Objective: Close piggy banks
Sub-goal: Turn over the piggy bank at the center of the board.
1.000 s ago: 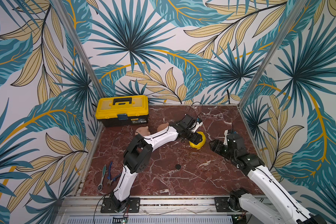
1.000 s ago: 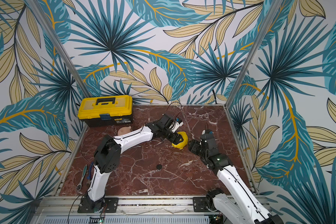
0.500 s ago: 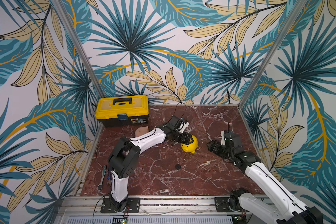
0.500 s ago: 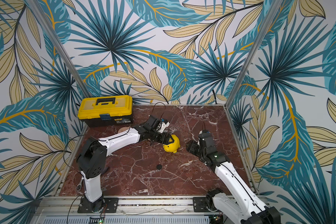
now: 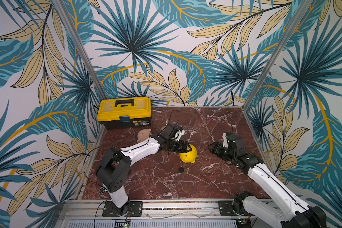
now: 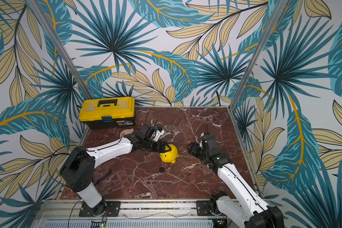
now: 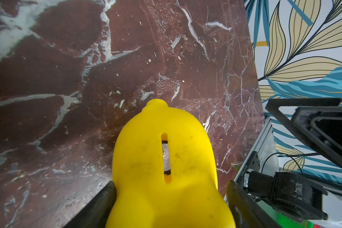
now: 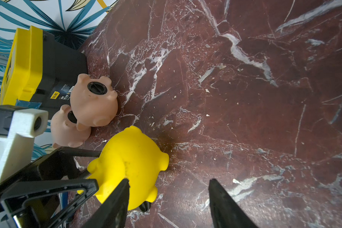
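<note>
The yellow piggy bank point(image 5: 188, 156) is held in the air over the middle of the desk point(image 5: 205, 183). The left end effector point(image 7: 169, 184) comes in from about 10 o'clock and holds the pig's rear between its fingers. Through the coin slot point(image 7: 165, 158) a pale patch shows that looks like the marble below, so the belly hole is probably open. A loose black plug point(image 5: 181, 169) lies on the desk at about 7 o'clock of the pig, near it but not touching. The right end effector point(image 8: 169, 180) hovers at 3 o'clock of the pig with its jaws wide and nothing between them. The two pink piggy banks point(image 8: 93, 100) lie against each other by the toolbox point(image 5: 124, 111), at 10 o'clock from the yellow one; the nearer shows a black plug seated in its belly, so only the yellow one seems left to close. To do this step well, the left arm should tip the pig until the belly hole faces the free arm and hold it firmly — the rounded plastic will likely slip or roll under pressure. The right end effector should take the plug by its rim, keep it flat, and press it in squarely.
</note>
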`<state>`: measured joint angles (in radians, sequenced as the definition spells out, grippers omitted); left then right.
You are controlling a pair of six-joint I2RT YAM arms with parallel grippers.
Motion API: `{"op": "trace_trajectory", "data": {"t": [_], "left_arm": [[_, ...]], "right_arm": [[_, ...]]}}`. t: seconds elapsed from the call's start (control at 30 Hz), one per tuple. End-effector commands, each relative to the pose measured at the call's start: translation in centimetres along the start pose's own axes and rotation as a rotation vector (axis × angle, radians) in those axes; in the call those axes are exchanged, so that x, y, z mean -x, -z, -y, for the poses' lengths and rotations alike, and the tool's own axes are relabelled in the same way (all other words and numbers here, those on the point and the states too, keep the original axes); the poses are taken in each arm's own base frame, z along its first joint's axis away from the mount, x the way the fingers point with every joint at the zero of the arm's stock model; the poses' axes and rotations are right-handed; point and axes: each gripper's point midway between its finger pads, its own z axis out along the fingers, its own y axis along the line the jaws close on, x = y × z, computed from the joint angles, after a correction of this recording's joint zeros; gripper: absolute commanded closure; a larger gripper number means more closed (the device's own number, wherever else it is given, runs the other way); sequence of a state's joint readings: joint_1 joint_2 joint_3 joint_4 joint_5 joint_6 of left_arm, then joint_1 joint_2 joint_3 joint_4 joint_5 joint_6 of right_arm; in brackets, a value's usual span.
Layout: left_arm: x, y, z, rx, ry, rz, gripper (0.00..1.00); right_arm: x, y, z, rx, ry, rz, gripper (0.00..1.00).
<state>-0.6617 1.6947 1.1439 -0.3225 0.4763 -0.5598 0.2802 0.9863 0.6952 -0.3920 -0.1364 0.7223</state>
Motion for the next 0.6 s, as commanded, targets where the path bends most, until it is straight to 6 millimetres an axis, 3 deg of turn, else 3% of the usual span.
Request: {"op": "trace_trajectory", "data": {"t": [0.0, 0.27, 0.57], "left_arm": [[-0.6, 0.7, -0.6, -0.01, 0.038, 0.018, 0.25], [-1.6, 0.7, -2.5, -0.001, 0.068, 0.035, 0.19], [-1.4, 0.3, -2.7, -0.004, 0.059, 0.04, 0.06]], "right_arm": [[-0.5, -0.5, 0.0, 0.016, -0.017, -0.013, 0.36], [-1.3, -1.5, 0.2, 0.01, -0.022, -0.045, 0.36], [-1.3, -1.7, 0.0, 0.007, -0.018, -0.047, 0.36]]}}
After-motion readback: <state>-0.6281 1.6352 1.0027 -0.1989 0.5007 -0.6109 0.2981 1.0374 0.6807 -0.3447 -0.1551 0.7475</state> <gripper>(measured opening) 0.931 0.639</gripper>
